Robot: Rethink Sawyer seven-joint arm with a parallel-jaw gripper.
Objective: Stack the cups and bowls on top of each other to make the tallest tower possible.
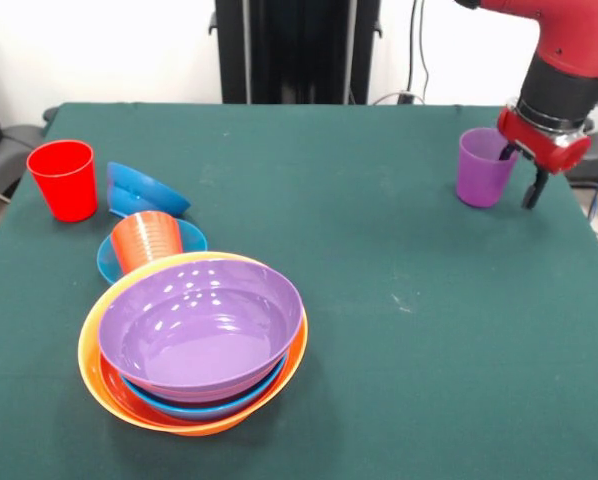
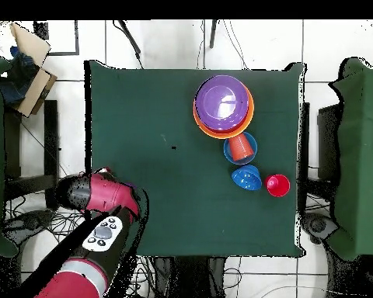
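At table corner, arm angled down, end effector [image 1: 519, 172] straddling purple cup [image 1: 482, 167] rim

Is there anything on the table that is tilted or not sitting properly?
Yes. The dark blue bowl beside the red cup is tipped on its side, and the orange-red cup lies tilted in the small light blue bowl. The purple cup stands upright.
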